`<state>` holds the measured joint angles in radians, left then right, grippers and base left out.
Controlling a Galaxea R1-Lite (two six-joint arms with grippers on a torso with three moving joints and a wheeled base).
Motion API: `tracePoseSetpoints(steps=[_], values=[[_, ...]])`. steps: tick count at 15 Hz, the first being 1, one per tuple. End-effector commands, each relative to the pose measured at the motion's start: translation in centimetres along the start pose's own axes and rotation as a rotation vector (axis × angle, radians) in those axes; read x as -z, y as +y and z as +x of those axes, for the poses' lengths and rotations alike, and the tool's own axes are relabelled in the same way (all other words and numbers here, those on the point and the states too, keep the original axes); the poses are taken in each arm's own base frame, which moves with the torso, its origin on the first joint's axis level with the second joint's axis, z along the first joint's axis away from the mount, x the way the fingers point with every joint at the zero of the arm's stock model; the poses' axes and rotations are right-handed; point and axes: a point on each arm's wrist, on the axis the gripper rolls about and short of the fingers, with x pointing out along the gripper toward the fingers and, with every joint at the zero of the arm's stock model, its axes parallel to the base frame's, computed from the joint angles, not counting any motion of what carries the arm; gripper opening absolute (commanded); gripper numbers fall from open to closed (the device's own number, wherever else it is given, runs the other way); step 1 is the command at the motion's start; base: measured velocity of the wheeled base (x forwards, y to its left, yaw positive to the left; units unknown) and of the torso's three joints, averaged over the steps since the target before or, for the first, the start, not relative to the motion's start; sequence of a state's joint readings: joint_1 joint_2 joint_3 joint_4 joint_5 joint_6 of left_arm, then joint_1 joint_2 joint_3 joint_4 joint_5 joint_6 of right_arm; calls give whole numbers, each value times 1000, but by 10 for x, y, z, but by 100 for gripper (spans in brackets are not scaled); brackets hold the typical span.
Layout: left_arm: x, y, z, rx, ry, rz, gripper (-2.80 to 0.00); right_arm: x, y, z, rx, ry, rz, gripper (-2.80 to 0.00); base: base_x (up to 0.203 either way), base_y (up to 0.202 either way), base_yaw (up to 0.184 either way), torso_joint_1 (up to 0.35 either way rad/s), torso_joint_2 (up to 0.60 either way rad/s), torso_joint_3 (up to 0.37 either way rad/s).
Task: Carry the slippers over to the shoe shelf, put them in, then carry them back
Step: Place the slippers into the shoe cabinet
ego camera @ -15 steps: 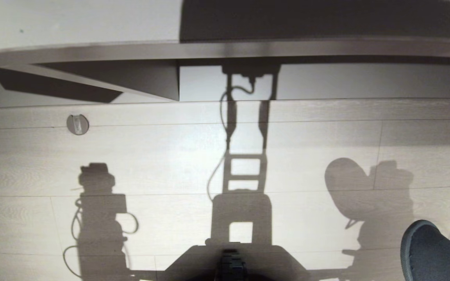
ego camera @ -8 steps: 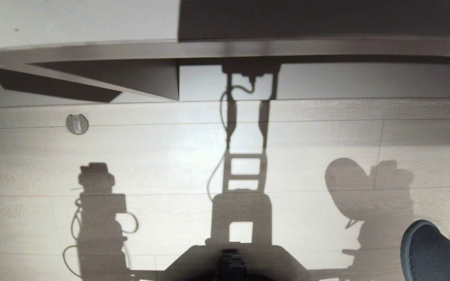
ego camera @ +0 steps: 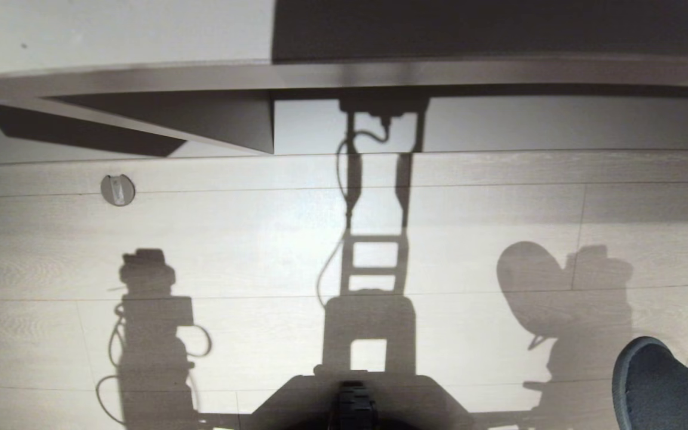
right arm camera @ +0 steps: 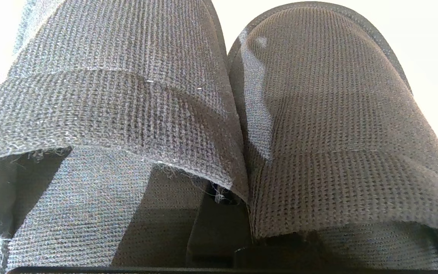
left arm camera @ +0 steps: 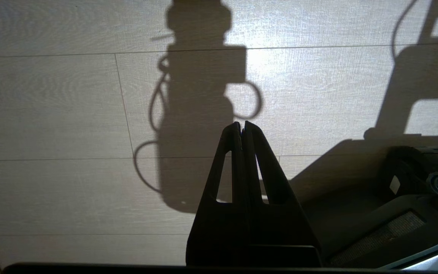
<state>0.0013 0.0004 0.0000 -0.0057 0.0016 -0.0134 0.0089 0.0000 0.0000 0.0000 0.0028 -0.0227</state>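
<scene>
Most of the head view is pale plank floor [ego camera: 260,251] crossed by the robot's own shadow, with the shoe shelf [ego camera: 499,128] running along its far edge: a low, pale, open compartment with a vertical divider [ego camera: 273,122] and a floor board raised a little above the planks. Nothing can be seen lying in the part of the shelf that shows. A small round metal fitting [ego camera: 117,190] sits on the floor near the shelf, toward the robot's left. The slippers [ego camera: 657,388] show only as two dark rounded toes at the lower right corner of the head view, lifted off the floor on the robot's right side and well apart from the shelf. In the right wrist view the pair fills the frame, pressed side by side, and the right gripper [right arm camera: 219,228] is clamped on the fabric where the two slippers meet, only a dark sliver of it showing between them. The left gripper [left arm camera: 242,127] hangs over bare floor with its fingertips pressed together and nothing between them. The step in hand looks like the carry toward the shelf, with the putting-in not yet done. The next move would call for closing the gap to the shelf, then bringing the right arm low and forward so the pair clears the raised board and lands inside one compartment, beside the divider and not astride it.
</scene>
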Motion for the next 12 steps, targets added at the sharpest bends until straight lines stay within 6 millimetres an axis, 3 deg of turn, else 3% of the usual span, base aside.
tracePoseSetpoints(steps=[1,8,12], values=[[0,0,0,0,-1,0,-280,0,0,0,-1,0,0,-280,0,0,0,0,0,0],[0,0,0,0,-1,0,-280,-3,0,1,4,-6,12,-280,0,0,0,0,0,0],[0,0,0,0,-1,0,-280,-39,-1,18,19,-7,22,-280,0,0,0,0,0,0]])
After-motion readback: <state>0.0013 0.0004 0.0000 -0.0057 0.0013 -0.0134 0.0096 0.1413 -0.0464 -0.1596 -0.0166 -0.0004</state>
